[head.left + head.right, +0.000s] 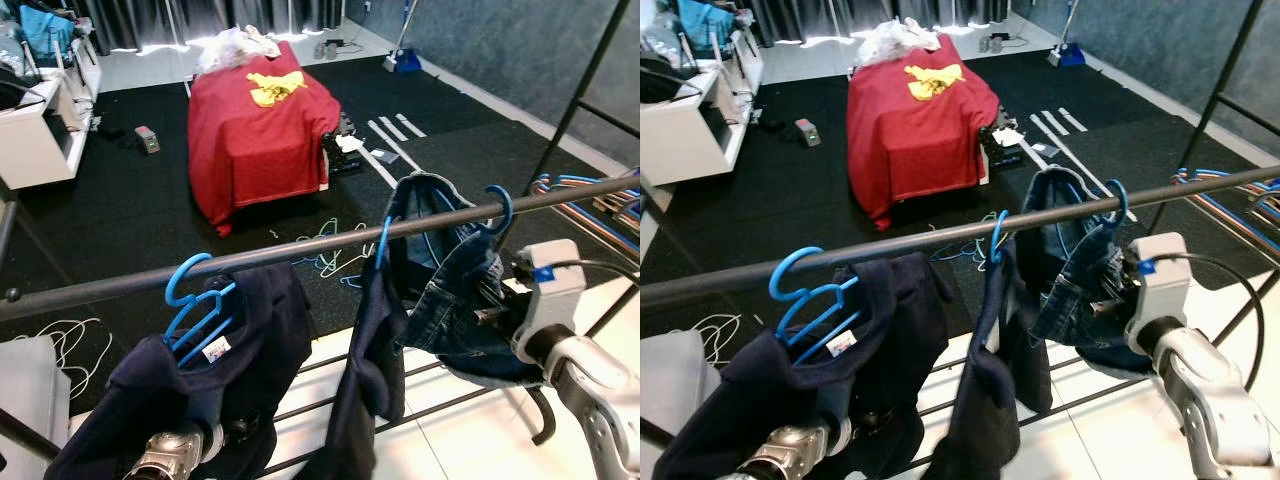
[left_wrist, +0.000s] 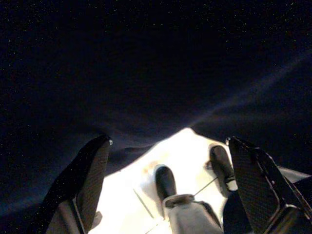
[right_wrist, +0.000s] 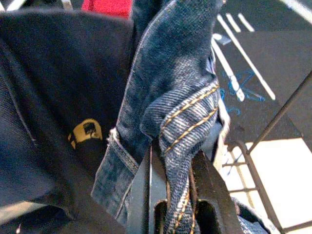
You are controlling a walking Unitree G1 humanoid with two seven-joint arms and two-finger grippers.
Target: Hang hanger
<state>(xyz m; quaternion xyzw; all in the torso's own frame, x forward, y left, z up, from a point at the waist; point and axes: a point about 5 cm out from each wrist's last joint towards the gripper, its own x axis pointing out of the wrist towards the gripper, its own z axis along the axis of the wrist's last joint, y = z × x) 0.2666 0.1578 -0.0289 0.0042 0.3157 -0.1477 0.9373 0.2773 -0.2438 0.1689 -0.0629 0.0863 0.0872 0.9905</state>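
Denim bunches between the two black fingers of the right gripper [image 3: 170, 195], which are closed tight on a seamed fold of the jeans [image 1: 450, 300]. That arm reaches up from about four o'clock, its white wrist housing just below the rail [image 1: 300, 250]. The jeans hang on a blue hanger [image 1: 497, 212] whose hook is over the dark metal rail toward three o'clock.

Low at seven o'clock the left gripper [image 2: 170, 180] is pushed under a navy garment [image 1: 240, 340], its fingers [image 2: 87, 180] spread wide apart with nothing between them; dark cloth drapes over them and pale floor shows beyond. This garment sits on a second blue hanger [image 1: 195, 305], whose hook is beside the rail; I cannot tell whether it rests on it. A third dark garment [image 1: 365, 390] hangs at the rail's middle from another blue hook [image 1: 383, 242].

Beyond the rack lies black carpet [image 1: 130, 220]. At twelve o'clock stands a piece of furniture covered by a red cloth [image 1: 260, 130] with a yellow cloth lying on top, and loose hangers [image 1: 335, 255] lie on the carpet before it. White shelving [image 1: 40, 130] stands at ten o'clock.
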